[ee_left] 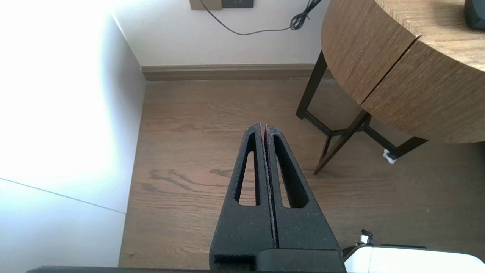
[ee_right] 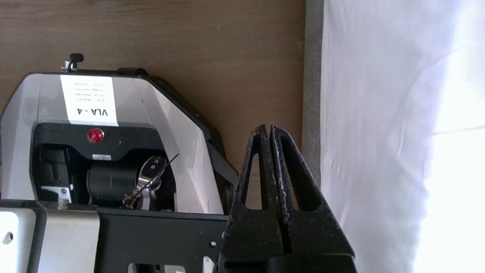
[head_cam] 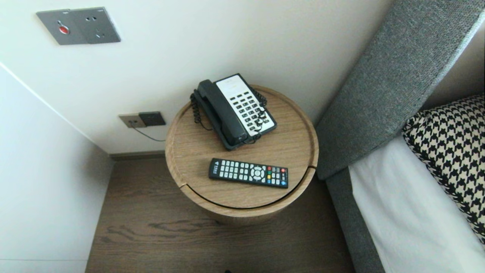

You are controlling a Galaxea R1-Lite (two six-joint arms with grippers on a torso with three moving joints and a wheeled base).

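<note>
left gripper: fingers together, empty, above the floor near the round table. right gripper: fingers together, empty, over the robot base, beside the bed sheet. remote and phone lie on that table.

Bright, even daylight here. Glare blows out the smooth white wall beside the left gripper, and the white fabric bedsheet beside the right gripper burns out too.

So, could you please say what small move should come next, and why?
Probably raise the right tool toward the round bedside table: it hangs shut and empty, low beside the white sheet, while the remote control lies untouched on top.
</note>
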